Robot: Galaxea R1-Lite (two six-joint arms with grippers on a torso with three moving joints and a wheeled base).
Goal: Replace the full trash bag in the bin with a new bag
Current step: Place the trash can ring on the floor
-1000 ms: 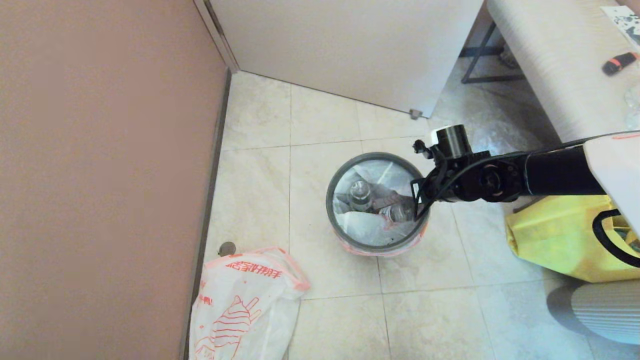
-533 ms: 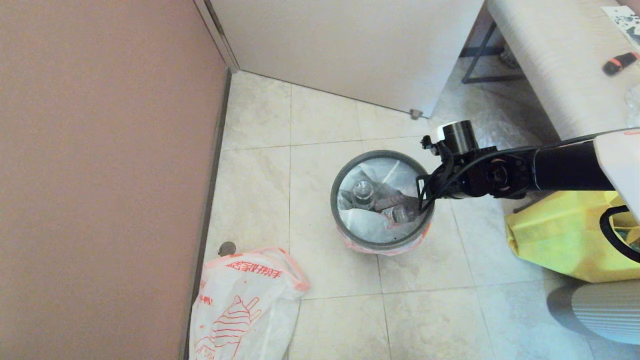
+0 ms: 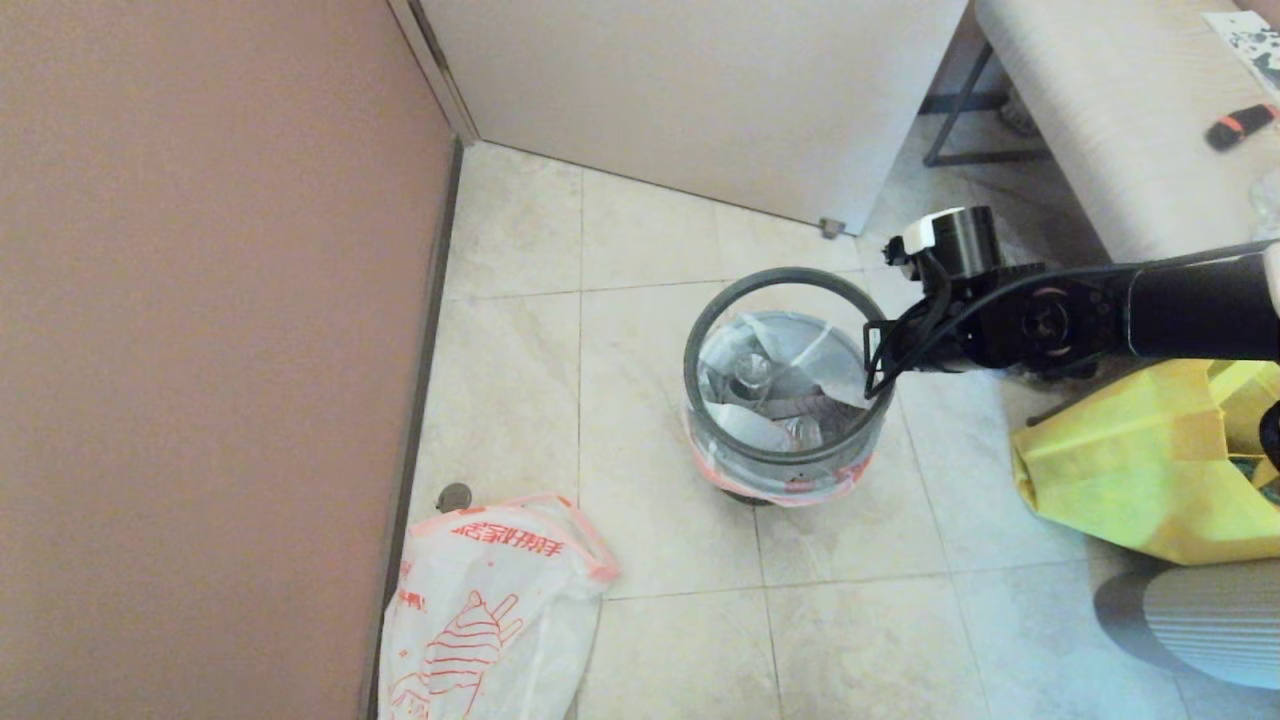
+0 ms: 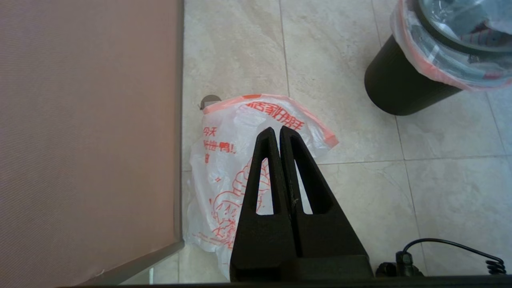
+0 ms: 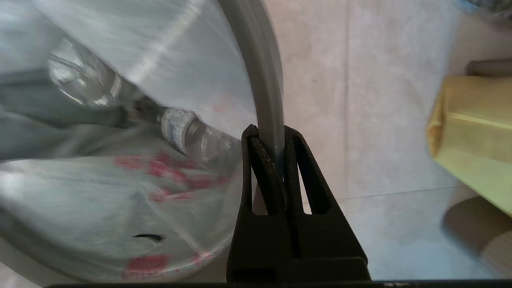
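My right gripper (image 3: 872,375) (image 5: 267,132) is shut on the dark grey hoop (image 3: 775,272) (image 5: 266,80) at its right side and holds it raised above the bin (image 4: 396,88). The full trash bag (image 3: 760,430) sits in the bin, holding clear bottles and white paper, with its pink rim (image 4: 404,44) folded over the bin's edge. The new bag (image 3: 480,620) (image 4: 224,160) lies limp on the floor by the wall. My left gripper (image 4: 277,130) hangs shut and empty above it, and does not show in the head view.
A pink-brown wall (image 3: 200,350) runs along the left and a white door (image 3: 700,90) stands behind. A big yellow bag (image 3: 1120,470) sits right of the bin. A bench (image 3: 1120,130) with small items stands at the far right.
My right gripper has risen and moved back and to the right with the hoop, which has come up off the bin's rim. The new bag has not moved.
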